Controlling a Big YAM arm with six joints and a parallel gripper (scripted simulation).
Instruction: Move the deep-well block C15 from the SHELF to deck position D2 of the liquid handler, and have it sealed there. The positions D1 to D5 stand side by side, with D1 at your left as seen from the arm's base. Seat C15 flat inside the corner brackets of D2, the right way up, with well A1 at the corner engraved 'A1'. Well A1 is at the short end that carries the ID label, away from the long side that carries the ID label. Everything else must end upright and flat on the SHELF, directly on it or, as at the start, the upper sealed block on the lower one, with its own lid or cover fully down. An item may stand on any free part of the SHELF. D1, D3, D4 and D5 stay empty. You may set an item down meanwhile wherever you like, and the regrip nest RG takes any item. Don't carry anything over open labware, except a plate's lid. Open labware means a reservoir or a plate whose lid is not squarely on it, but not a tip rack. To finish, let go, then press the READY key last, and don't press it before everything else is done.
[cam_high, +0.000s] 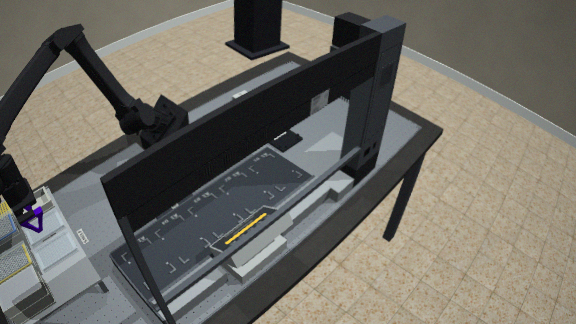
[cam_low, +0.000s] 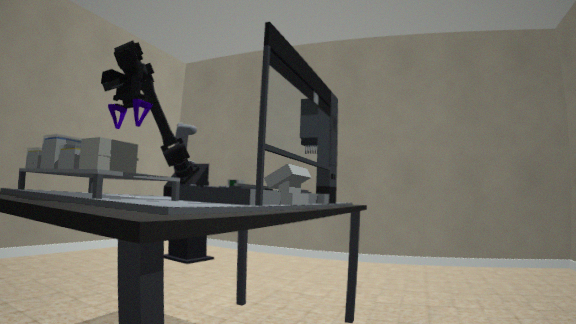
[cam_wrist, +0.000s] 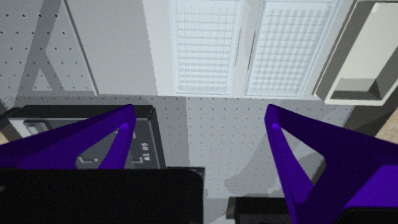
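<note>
Above shelf (cam_low: 60, 172), jaws wide (empty).

You see the black arm (cam_high: 90, 65) bending in from upper left, purple gripper (cam_high: 31, 219) wide open at left edge above shelf plates (cam_high: 52, 245); gantry beam (cam_high: 240, 130) crosses deck brackets (cam_high: 220, 210), yellow strip (cam_high: 245, 228) lower centre

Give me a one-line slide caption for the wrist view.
Open purple pincer hanging empty above the shelf, two gridded white plates side by side just ahead.
</note>
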